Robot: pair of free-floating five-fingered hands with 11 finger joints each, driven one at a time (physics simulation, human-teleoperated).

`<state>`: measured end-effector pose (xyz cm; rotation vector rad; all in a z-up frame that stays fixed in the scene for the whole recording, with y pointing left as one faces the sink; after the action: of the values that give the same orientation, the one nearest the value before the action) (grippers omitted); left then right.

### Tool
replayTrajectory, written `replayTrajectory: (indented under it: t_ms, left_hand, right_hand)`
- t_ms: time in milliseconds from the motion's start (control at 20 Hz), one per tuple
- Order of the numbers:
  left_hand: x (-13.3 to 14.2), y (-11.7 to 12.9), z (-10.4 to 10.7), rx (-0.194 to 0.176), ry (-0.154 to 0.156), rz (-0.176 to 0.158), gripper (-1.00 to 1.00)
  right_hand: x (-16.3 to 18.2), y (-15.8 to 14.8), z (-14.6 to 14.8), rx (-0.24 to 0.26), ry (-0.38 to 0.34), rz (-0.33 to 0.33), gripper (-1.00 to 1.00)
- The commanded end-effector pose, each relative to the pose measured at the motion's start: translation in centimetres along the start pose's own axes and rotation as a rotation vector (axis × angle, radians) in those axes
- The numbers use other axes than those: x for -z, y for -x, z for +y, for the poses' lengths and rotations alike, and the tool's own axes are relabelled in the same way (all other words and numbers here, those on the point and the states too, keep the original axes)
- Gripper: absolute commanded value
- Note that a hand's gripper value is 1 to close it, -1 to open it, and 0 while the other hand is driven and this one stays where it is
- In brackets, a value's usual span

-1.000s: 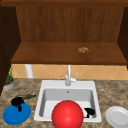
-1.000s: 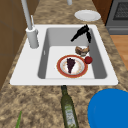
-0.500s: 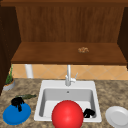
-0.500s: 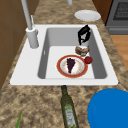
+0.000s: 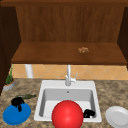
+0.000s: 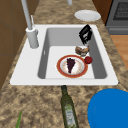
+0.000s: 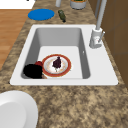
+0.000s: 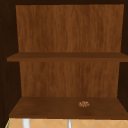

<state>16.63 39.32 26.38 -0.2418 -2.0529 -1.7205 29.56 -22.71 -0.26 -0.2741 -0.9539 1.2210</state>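
Note:
My right hand point(image 5: 88, 113) hangs in the right part of the white sink point(image 5: 42, 100), fingers bent and pointing down. In the left side view this right hand point(image 6: 85, 33) is just above a brown bread-like piece point(image 6: 82, 50) on the sink floor. Beside that piece lie a small red fruit point(image 6: 88, 60) and a red-rimmed plate point(image 6: 61, 71) carrying a dark purple morsel point(image 6: 71, 63). The right side view has the hand point(image 7: 32, 70) at the plate's point(image 7: 66, 68) left edge. My left hand point(image 5: 17, 102) hovers, relaxed, over a blue plate point(image 5: 11, 117) on the left counter.
A big red ball point(image 5: 67, 115) fills the front of the sink. The faucet point(image 5: 68, 76) stands behind the basin. A dark green bottle point(image 6: 68, 107) lies by the blue plate point(image 6: 110, 107). A white plate point(image 5: 117, 116) sits at the right. A small brown item point(image 8: 84, 103) rests on the lower shelf point(image 8: 50, 108).
Above the brown piece, my right hand has drawn its spread fingers together and shifted slightly. The left hand has stayed over the blue plate.

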Motion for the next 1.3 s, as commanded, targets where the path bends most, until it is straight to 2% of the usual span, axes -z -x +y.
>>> replayTrajectory:
  t_ms: [0,50,150,300,350,450,750,900,1000,1050,1200,1250]
  left_hand:
    - [0.0,0.0,0.0,0.000,0.000,0.000,0.00]
    - [0.0,0.0,0.0,0.000,0.000,0.000,0.00]
    - [0.0,0.0,0.0,0.000,0.000,0.000,0.00]
    - [0.0,0.0,0.0,0.000,0.000,0.000,0.00]
    - [0.0,0.0,0.0,0.000,0.000,0.000,0.00]
    - [0.0,0.0,0.0,0.000,0.000,0.000,0.00]
    - [0.0,0.0,0.0,0.000,0.000,0.000,0.00]
    - [0.0,0.0,0.0,0.000,0.000,0.000,0.00]
    - [0.0,0.0,0.0,0.000,0.000,0.000,0.00]
    - [0.0,0.0,0.0,0.000,0.000,0.000,0.00]
    - [0.0,0.0,0.0,0.000,0.000,0.000,0.00]
    - [0.0,0.0,0.0,0.000,0.000,0.000,0.00]
  right_hand:
    - [0.1,0.1,0.2,0.003,0.000,-0.002,-1.00]
    - [0.2,0.2,0.3,0.017,-0.041,0.012,-1.00]
    - [0.4,0.0,-0.3,0.017,-0.006,-0.007,-1.00]
    - [0.2,-0.7,-1.9,-0.001,0.001,-0.003,-1.00]
    - [0.1,-0.6,-1.9,-0.011,-0.021,-0.008,-1.00]
    - [1.2,-1.6,-3.1,0.011,-0.079,-0.013,-1.00]
    - [2.8,-4.9,-6.2,0.008,-0.118,-0.010,-1.00]
    - [4.4,-6.5,-5.9,0.012,-0.123,-0.008,-1.00]
    - [5.7,-6.9,-5.2,0.035,-0.123,0.004,-1.00]
    - [6.6,-6.8,-3.6,0.030,-0.100,0.003,-1.00]
    - [8.8,-7.6,-1.8,0.041,-0.044,-0.021,-1.00]
    - [8.7,-8.0,-1.8,0.017,-0.038,-0.015,-1.00]
